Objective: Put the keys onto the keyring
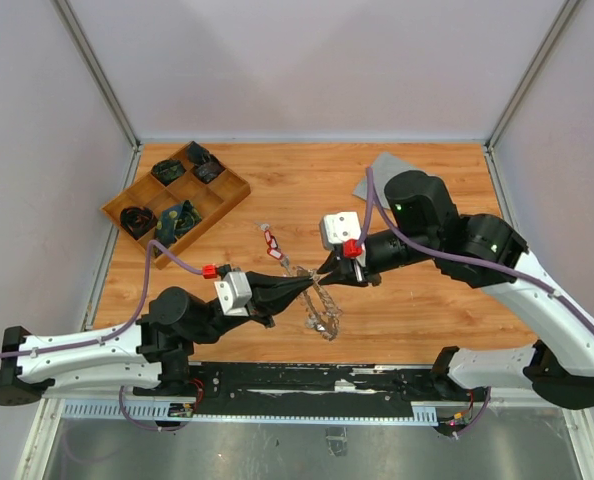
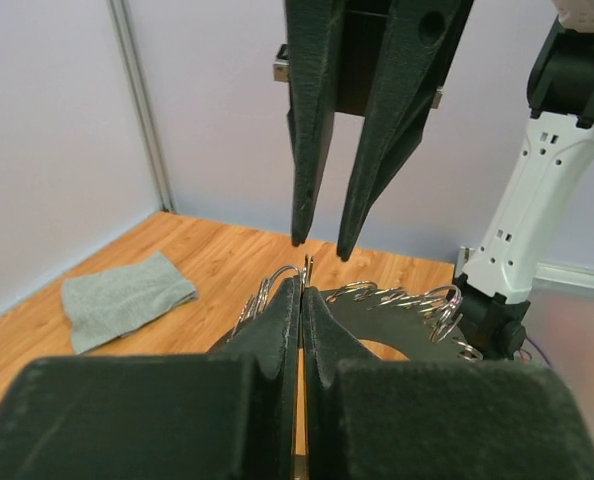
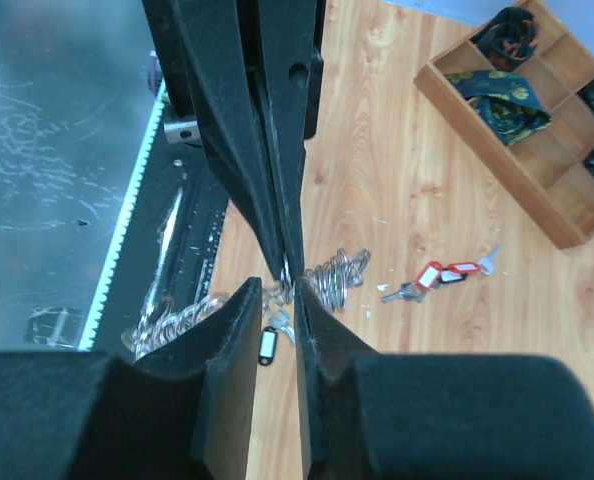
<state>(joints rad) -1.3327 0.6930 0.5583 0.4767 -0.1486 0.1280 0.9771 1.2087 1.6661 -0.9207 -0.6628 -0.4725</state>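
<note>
Threading stage, ring presented between both arms. The left gripper [image 2: 302, 288], jaws pressed together, pinches the rim of the keyring [image 2: 402, 312] and holds it at mid-table. The right gripper [image 2: 322, 244] slants in from the right to meet that pinch, its jaws parted by a narrow gap with nothing visibly in them. From above, the ring reads as a thin ellipse. Its long axis runs diagonally from the back-left, where the grippers meet, toward the near-right, and whether its near end touches the table [image 1: 427, 300] cannot be told. A black-tagged key [image 3: 268, 345] is also in view, but whether it is threaded is unclear. The red-tagged keys [image 1: 270, 240] lie loose on the wood just behind the grippers. Their long axis runs roughly front to back and the silver blades point opposite ways. Judged next: the right gripper must pry open a rim coil or fetch a red-tagged key, either of which needs fine alignment while the left holds firm.
</note>
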